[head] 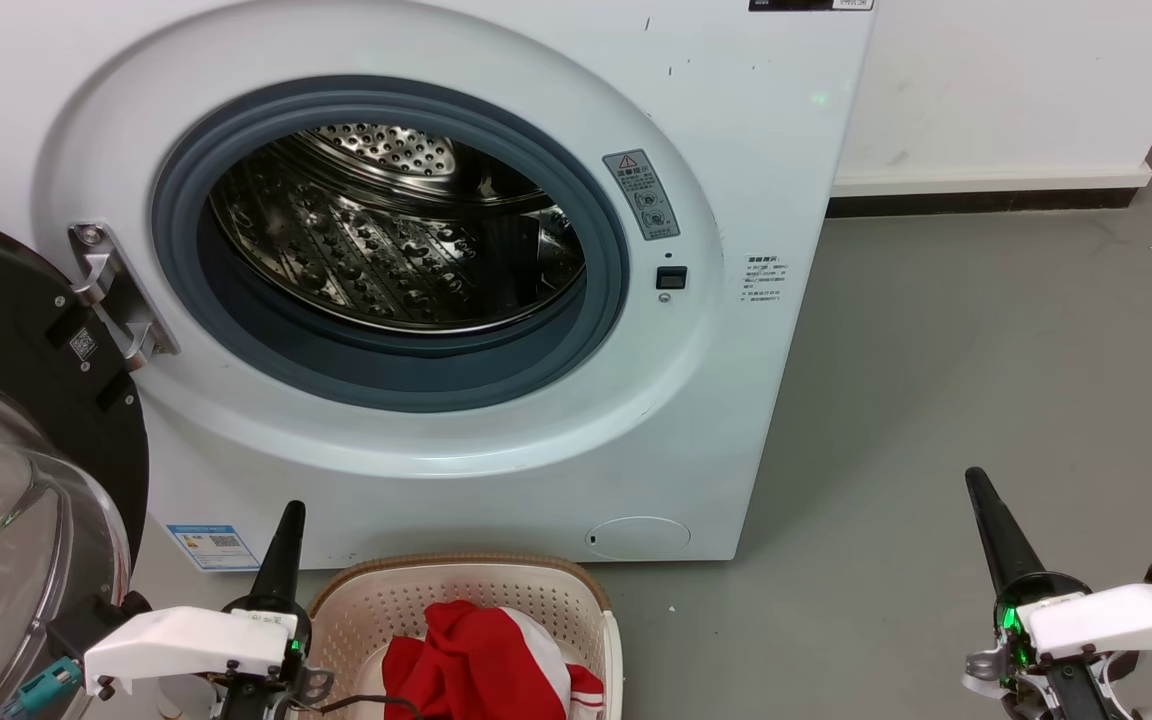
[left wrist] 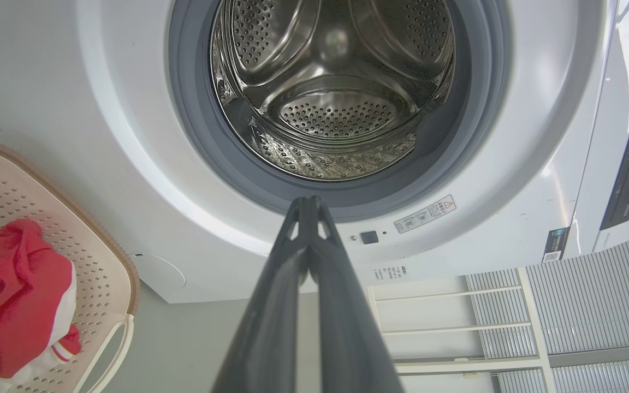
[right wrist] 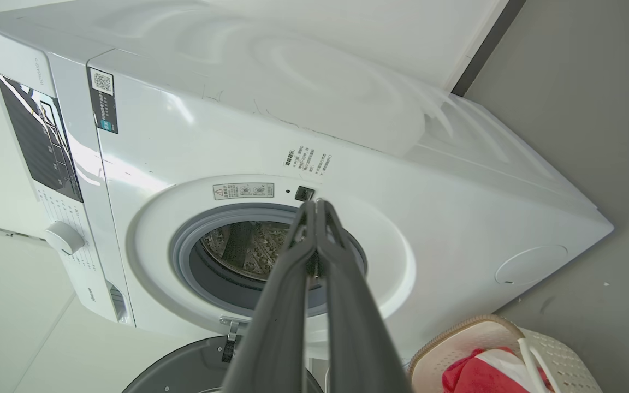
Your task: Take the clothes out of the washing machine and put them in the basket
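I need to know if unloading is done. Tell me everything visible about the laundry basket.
The basket is cream plastic, a rounded rectangle with perforated walls, a brown rim and a pale loop handle. It stands upright on the grey floor close in front of the washing machine, below the porthole. Red and white clothes lie bunched inside it. Its near end is cut off in the head view.

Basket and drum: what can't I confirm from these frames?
Clothes count: head view's bottom edge cuts the basket; folds merge, so one or two garments is unclear.
Drum front floor: hidden behind the grey door seal in head view.
Warning label: text too small.
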You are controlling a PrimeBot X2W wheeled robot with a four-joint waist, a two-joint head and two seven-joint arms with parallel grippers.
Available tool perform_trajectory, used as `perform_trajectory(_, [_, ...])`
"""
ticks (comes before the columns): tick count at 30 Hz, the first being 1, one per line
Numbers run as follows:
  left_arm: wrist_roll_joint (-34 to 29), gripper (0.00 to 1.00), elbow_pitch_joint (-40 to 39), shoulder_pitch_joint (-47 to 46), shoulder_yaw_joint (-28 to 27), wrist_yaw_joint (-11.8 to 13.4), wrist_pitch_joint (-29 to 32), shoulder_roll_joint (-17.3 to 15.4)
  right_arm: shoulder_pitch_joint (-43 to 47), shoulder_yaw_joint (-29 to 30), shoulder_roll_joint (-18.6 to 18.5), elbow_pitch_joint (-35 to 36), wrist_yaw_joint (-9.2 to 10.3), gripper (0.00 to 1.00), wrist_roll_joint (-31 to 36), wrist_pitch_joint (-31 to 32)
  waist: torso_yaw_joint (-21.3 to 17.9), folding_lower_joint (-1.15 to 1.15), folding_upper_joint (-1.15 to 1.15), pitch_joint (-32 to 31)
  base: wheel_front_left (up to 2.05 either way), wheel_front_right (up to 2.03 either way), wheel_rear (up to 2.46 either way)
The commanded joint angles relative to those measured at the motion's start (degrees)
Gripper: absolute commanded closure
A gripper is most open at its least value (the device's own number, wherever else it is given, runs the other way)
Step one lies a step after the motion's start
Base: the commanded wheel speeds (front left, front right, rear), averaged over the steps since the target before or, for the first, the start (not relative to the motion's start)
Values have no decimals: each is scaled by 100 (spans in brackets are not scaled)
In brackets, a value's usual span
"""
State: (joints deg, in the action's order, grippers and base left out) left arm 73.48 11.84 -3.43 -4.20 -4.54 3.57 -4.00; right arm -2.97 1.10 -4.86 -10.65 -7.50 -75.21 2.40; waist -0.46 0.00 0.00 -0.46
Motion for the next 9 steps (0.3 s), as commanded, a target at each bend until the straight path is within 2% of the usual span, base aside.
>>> perform_trajectory(1, [131,100,-7,-114,-38,-43,25,4,-120,26,-20,-1,1,100,-135,19,1,0,0,2,0,0,0])
perform_trajectory(9, [531,100,45,-167,-87,-107,92,30,-175,89,-11,-78,1,100,-545,64,10,0,0,14,0,0,0])
